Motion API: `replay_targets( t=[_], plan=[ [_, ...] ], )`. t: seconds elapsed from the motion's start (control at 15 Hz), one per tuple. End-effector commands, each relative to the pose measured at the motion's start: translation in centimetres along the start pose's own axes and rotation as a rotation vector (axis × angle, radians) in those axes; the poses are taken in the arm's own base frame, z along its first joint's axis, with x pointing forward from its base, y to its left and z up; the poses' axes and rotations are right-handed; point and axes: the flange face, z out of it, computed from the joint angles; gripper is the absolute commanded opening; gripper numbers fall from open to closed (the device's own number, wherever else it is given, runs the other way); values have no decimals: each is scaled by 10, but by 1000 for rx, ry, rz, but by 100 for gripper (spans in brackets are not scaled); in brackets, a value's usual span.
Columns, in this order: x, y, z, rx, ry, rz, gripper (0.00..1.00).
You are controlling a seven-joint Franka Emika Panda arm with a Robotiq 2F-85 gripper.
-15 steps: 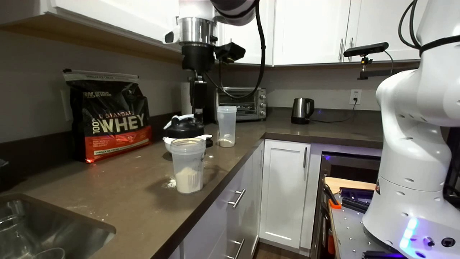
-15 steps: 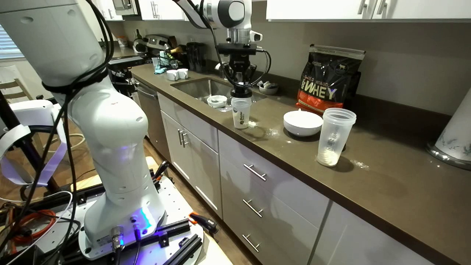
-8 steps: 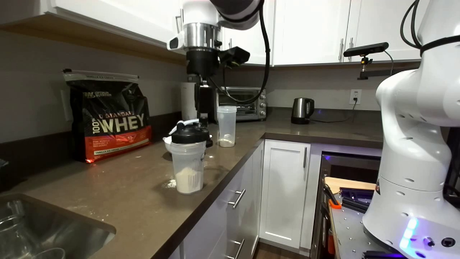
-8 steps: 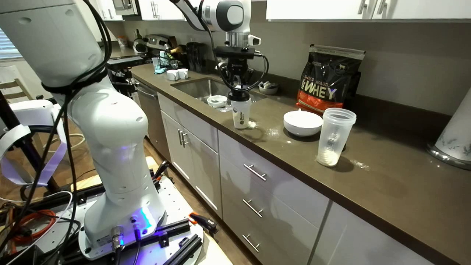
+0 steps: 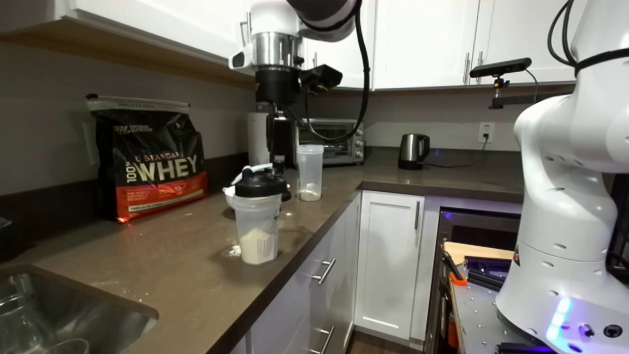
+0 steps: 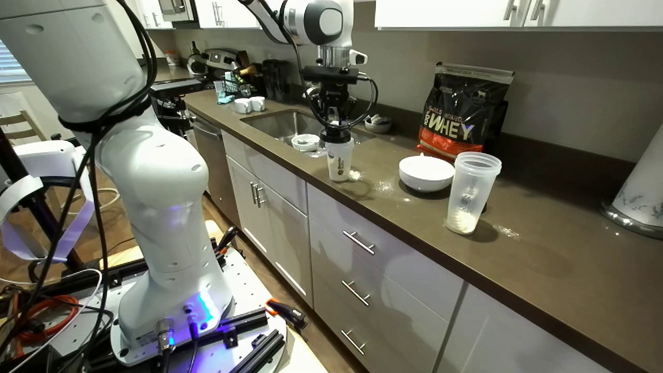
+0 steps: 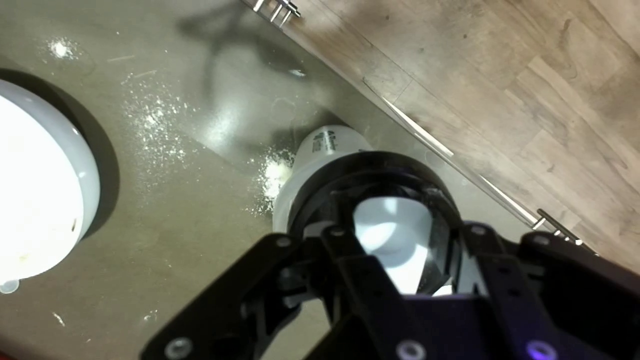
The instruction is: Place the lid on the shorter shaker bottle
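The black lid [image 5: 259, 185], with a white loop on top, is at the mouth of the shorter shaker bottle [image 5: 256, 236], which stands upright with pale powder inside. In both exterior views the lid looks slightly off to one side of the cup; whether it is seated cannot be made out. From above, the wrist view shows the lid's dark rim [image 7: 375, 162] covering most of the shorter bottle [image 7: 330, 142]. My gripper [image 7: 400, 225] is shut on the lid's raised top, fingers either side of its pale patch [image 7: 392, 230]. The fingertips are partly hidden.
The taller shaker bottle [image 6: 471, 192] stands farther along the counter, beside a white bowl [image 6: 426, 174]. A whey bag [image 5: 153, 162] leans near the wall. Spilled powder [image 7: 274, 177] lies by the cup. The counter's front edge [image 6: 383, 220] runs close to the cup.
My gripper has come down with the lid, from above and slightly off the cup to its mouth. Over the last half second almost nothing has moved. The cup has stayed in place.
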Motion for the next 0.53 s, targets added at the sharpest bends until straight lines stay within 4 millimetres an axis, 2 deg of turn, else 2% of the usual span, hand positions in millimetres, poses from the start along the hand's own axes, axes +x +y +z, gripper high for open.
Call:
replay_targets(
  t=[0.0, 0.47],
  plan=[
    [-5, -2, -1, 9, 28, -20, 14],
    [-2, -1, 1, -16, 58, -21, 14]
  ],
)
